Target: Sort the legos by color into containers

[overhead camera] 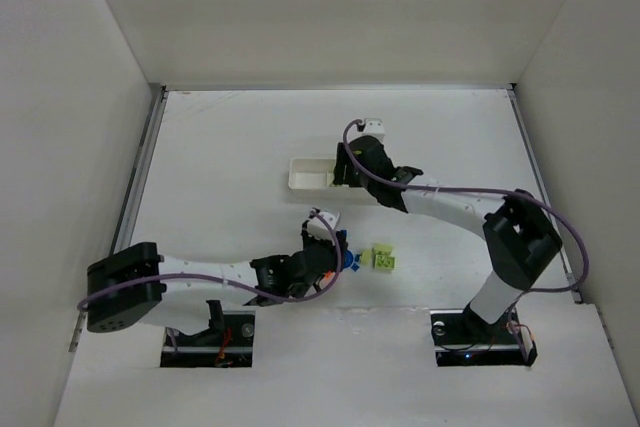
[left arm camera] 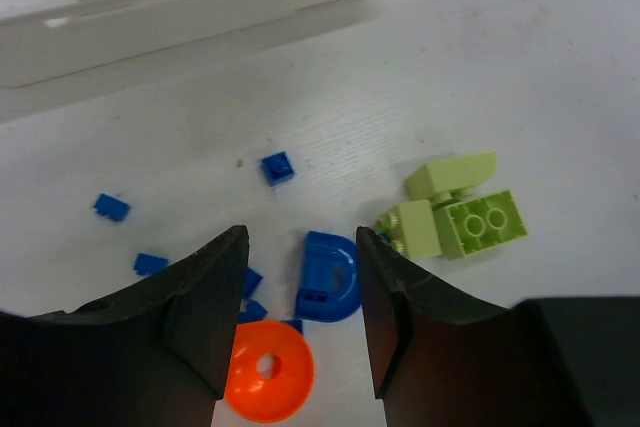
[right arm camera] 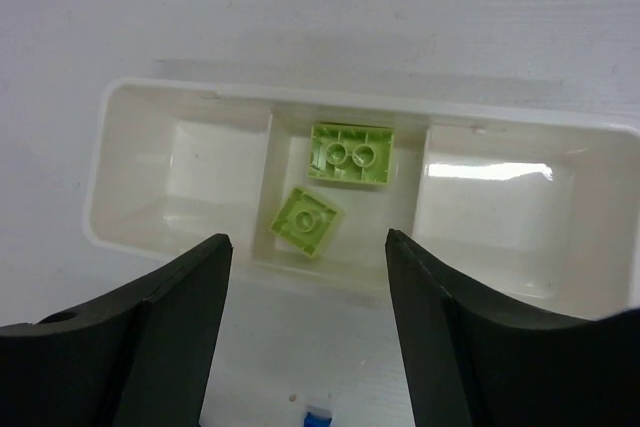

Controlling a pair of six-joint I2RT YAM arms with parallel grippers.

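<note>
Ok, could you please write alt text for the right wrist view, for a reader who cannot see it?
A white tray with three compartments holds two lime green bricks in its middle compartment; the outer two look empty. The right gripper hangs open over the tray's near wall, holding nothing.

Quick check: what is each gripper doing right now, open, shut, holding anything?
Left gripper: jaws open, nothing held, above the blue arch piece.
Right gripper: jaws open, nothing held, above the white tray.

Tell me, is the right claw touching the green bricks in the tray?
Apart. The right wrist view shows the open right gripper flanking the green bricks, with bare white tray between each finger and them.
</note>
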